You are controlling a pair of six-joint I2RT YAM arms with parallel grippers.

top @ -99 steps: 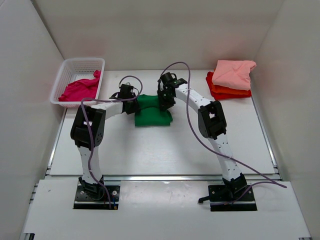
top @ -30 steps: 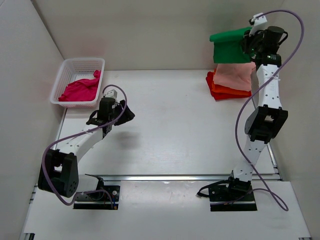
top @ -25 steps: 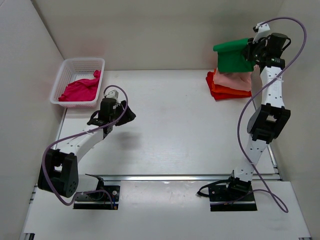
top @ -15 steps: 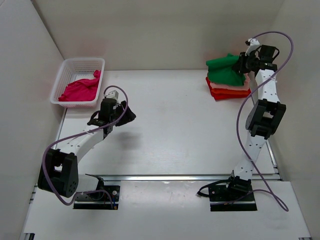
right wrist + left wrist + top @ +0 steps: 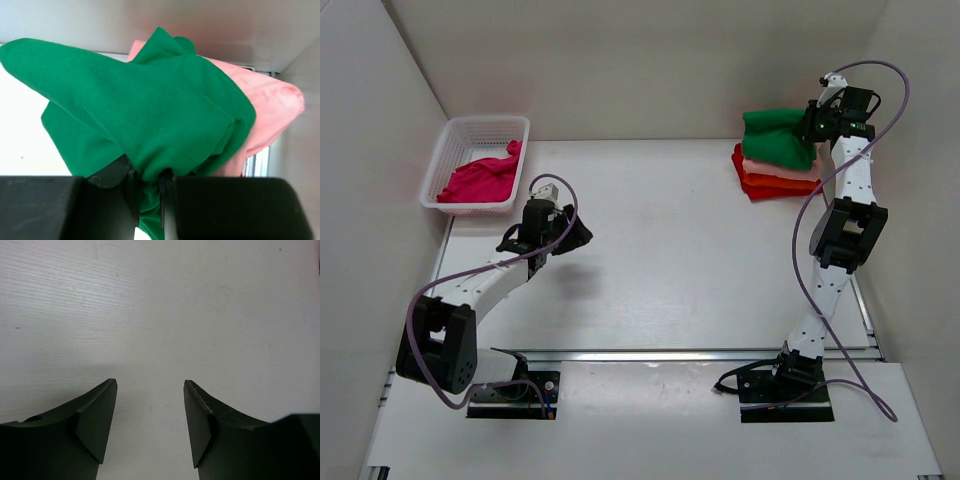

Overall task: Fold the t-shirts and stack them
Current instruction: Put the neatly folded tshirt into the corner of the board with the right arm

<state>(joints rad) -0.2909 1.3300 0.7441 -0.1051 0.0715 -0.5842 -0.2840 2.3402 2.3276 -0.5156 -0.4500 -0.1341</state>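
Note:
The folded green t-shirt [image 5: 776, 138] lies on the stack at the back right, over the salmon pink t-shirt [image 5: 772, 166] and the orange-red and red t-shirts [image 5: 775, 185]. My right gripper [image 5: 810, 128] is shut on the green shirt's right edge; in the right wrist view the green cloth [image 5: 135, 110] is pinched between the jaws [image 5: 150, 187], with the salmon shirt [image 5: 272, 107] beneath. A magenta t-shirt [image 5: 480, 178] lies crumpled in the white basket [image 5: 450, 135]. My left gripper [image 5: 576, 235] is open and empty over bare table [image 5: 150, 405].
White walls enclose the table on the left, back and right; the stack sits close to the right wall. The basket stands at the back left corner. The right arm's purple cable loops above the stack.
My right gripper has carried the green t-shirt from the middle of the table onto the stack and still grips it. The left arm has let go of the shirt and moved up and back.

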